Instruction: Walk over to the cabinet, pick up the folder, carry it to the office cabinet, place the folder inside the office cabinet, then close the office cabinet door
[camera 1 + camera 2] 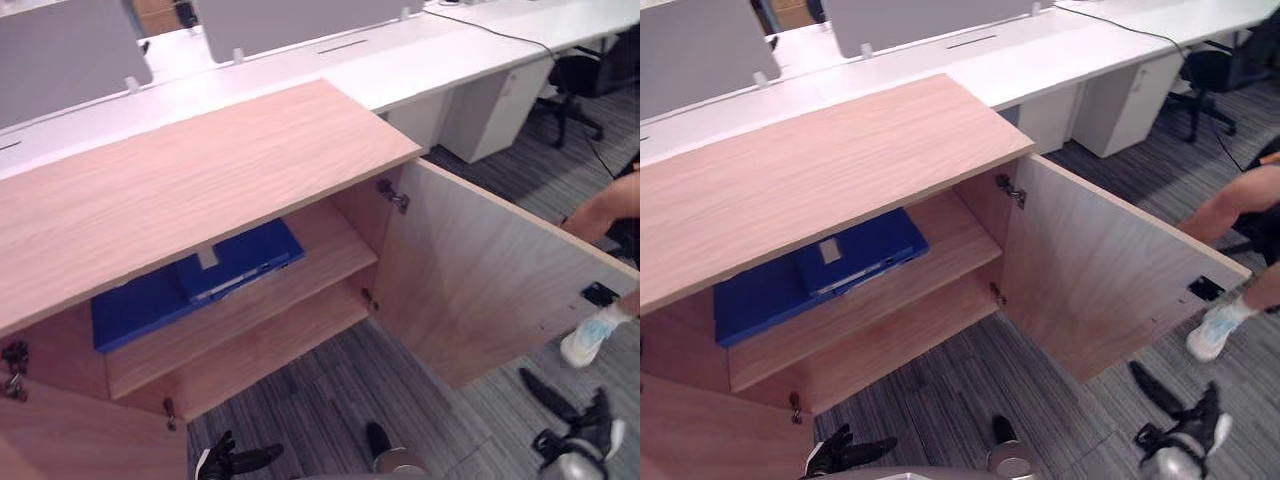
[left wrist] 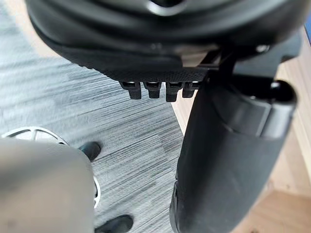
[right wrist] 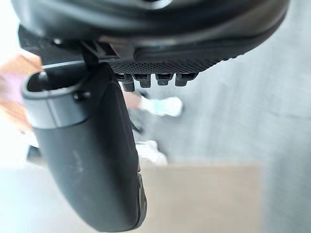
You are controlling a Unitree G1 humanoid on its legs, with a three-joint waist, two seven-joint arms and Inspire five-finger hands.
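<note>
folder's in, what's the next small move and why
Probably bring the right hand up to the free edge of the wide-open right door to start swinging it shut. The blue folder already lies on the upper shelf, and both hands, the left hand too, hang low with fingers open, holding nothing.

The cabinet [image 1: 200, 170] is open: the right door [image 1: 480, 280] is swung wide, the left door [image 1: 70, 440] juts out at lower left, and the floor [image 1: 330, 400] between them is bare. The folder [image 1: 190, 285] takes up the left of the upper shelf [image 1: 325, 245]; its right end and the lower shelf [image 1: 270, 345] are free. A person's shoe [image 1: 590, 338] stands just past the right door's edge.
</note>
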